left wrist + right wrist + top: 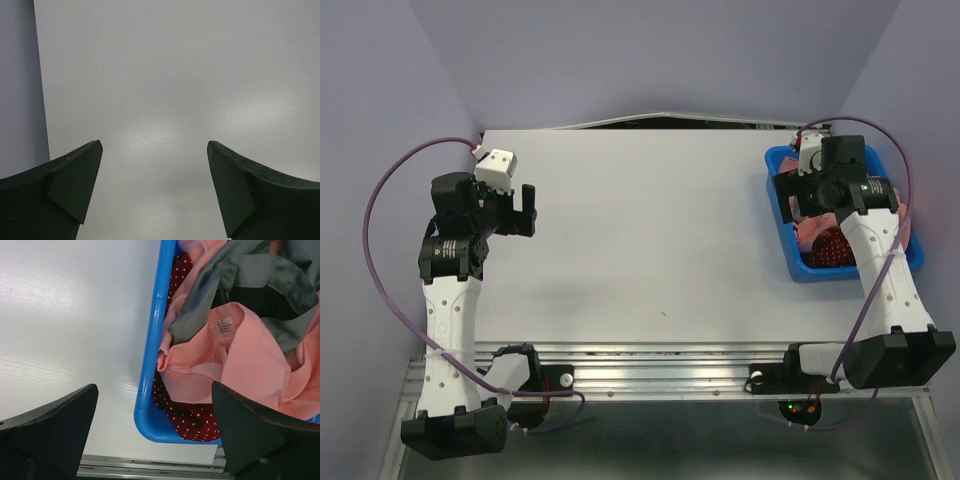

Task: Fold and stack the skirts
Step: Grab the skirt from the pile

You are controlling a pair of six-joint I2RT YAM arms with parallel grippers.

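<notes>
Below my right tool (154, 390), its fingers spread apart, a blue bin (148, 365) holds the grey skirt (260, 285) draped over a pink garment (250, 360). The red dotted skirt (195, 422) lies beneath both. My left tool (154, 145), likewise spread apart, hangs over the table (175, 65).

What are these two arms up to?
The right gripper hangs open over a blue bin on the right side of the table. In the bin a grey skirt, a red dotted skirt and pink cloth lie jumbled. The left gripper is open too, holding nothing. No skirt is out or folded yet.
</notes>
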